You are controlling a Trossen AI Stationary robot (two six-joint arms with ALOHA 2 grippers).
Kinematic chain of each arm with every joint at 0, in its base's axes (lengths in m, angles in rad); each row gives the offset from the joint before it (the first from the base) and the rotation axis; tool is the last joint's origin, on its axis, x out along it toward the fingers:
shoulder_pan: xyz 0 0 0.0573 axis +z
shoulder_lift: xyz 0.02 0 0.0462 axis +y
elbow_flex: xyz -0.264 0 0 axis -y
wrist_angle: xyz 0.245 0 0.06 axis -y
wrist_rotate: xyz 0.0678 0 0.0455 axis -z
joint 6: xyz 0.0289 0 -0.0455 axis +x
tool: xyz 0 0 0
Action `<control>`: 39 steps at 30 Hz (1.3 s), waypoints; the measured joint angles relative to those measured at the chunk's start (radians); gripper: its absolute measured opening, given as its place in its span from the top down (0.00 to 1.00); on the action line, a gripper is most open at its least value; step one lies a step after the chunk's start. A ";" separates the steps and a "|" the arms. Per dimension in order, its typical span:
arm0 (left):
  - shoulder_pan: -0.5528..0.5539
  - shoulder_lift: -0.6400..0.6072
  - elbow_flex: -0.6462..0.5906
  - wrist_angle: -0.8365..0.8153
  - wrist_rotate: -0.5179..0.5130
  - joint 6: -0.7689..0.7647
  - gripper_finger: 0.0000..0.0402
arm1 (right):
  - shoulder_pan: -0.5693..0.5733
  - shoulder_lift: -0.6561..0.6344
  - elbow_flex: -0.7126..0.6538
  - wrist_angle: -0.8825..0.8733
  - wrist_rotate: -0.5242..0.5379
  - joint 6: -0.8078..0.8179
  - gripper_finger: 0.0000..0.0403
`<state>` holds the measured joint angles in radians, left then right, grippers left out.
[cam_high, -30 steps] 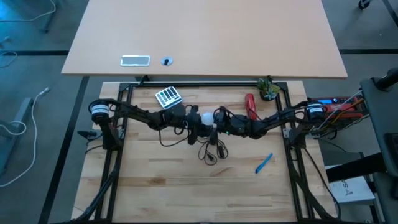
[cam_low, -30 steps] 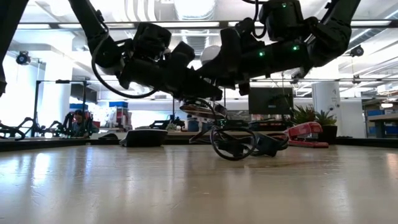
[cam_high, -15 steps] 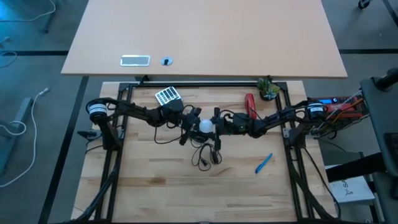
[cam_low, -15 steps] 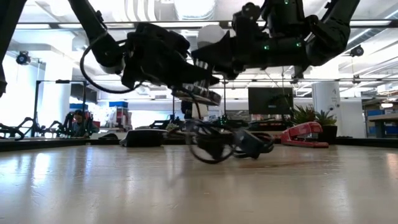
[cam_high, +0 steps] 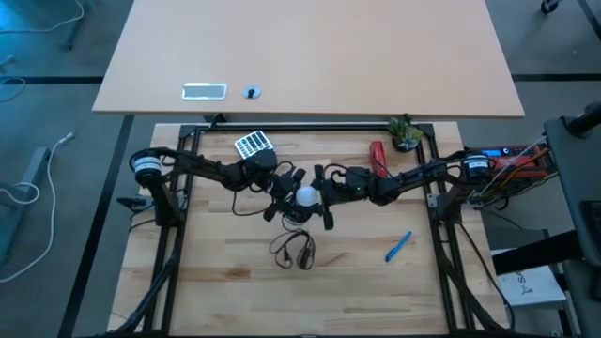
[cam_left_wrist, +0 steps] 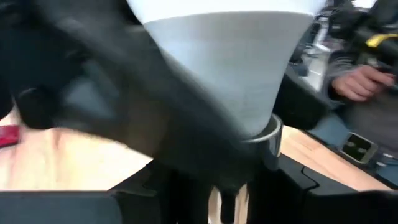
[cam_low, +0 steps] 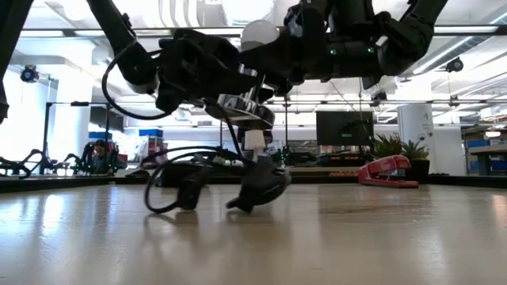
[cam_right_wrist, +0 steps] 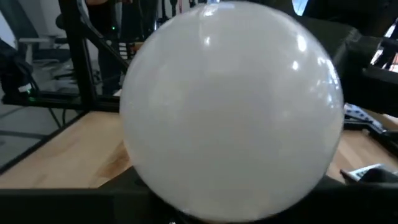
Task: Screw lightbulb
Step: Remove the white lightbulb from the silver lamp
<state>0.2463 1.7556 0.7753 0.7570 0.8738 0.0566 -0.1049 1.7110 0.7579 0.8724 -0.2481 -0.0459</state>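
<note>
Overhead, my workspace is a pale wooden table (cam_high: 235, 291) framed by black rails, with a larger tan tabletop (cam_high: 310, 56) beyond it at twelve o'clock. My two dark arms reach in from nine and three o'clock and meet near the table's centre, raised above the wood.

Between them is the lightbulb (cam_high: 306, 196), its frosted white globe showing at the very meeting point. My right gripper (cam_high: 322, 195) comes at it from three o'clock; the globe fills the right wrist view (cam_right_wrist: 230, 112), with my fingers opening close to it, so I take it as not yet gripped. My left gripper (cam_high: 285, 192) stands at the bulb's nine o'clock and holds the shiny silver socket (cam_low: 247, 111). In the left wrist view the bulb's neck (cam_left_wrist: 236, 68) narrows down into the socket's metal rim (cam_left_wrist: 271, 132). In the low view the globe (cam_low: 260, 33) sits up at about one o'clock from the socket, both held clear of the table.

From the socket a black cord (cam_high: 293, 250) hangs and coils on the wood at six o'clock.

Smaller things lie around: a red stapler (cam_high: 377, 158) and a small potted plant (cam_high: 405, 133) toward one o'clock, a blue pen (cam_high: 398, 247) toward four o'clock, a white gridded pad (cam_high: 253, 145) toward eleven o'clock. I can read no writing anywhere.

Beyond the table the low view shows a bright workshop with ceiling lights and a dark monitor (cam_low: 344, 127).
</note>
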 joint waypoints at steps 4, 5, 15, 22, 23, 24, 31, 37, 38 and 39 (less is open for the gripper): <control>0.006 -0.003 -0.003 0.006 0.115 0.001 0.61 | 0.006 -0.013 -0.004 -0.017 -0.013 0.049 0.34; 0.007 -0.003 -0.004 0.012 0.151 0.001 0.61 | 0.007 -0.021 -0.005 -0.020 -0.015 0.057 0.30; 0.007 -0.023 -0.004 0.042 0.047 -0.005 0.61 | 0.027 -0.071 -0.006 -0.031 0.069 0.045 0.28; 0.006 -0.023 -0.003 0.048 -0.265 0.018 0.61 | 0.046 -0.071 -0.001 -0.026 0.221 0.027 0.36; 0.005 -0.023 -0.004 0.046 -0.274 0.029 0.61 | 0.046 -0.071 -0.001 -0.026 0.222 0.027 0.37; 0.004 -0.023 -0.004 0.047 -0.277 0.038 0.61 | 0.046 -0.071 -0.001 -0.023 0.222 0.027 0.38; 0.004 -0.023 -0.007 0.020 -0.280 0.058 0.61 | 0.046 -0.077 -0.001 -0.023 0.217 0.022 0.49; 0.003 -0.023 -0.010 0.057 -0.174 0.038 0.61 | 0.054 -0.077 0.003 -0.017 0.215 -0.001 0.62; 0.003 -0.023 -0.008 0.064 -0.150 0.029 0.61 | 0.059 -0.078 0.004 -0.013 0.215 -0.008 0.62; 0.003 -0.023 -0.008 0.065 -0.138 0.028 0.61 | 0.064 -0.079 0.004 -0.013 0.215 -0.020 0.62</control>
<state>0.2493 1.7329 0.7673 0.8219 0.7356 0.0844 -0.0405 1.6324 0.7624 0.8597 -0.0333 -0.0659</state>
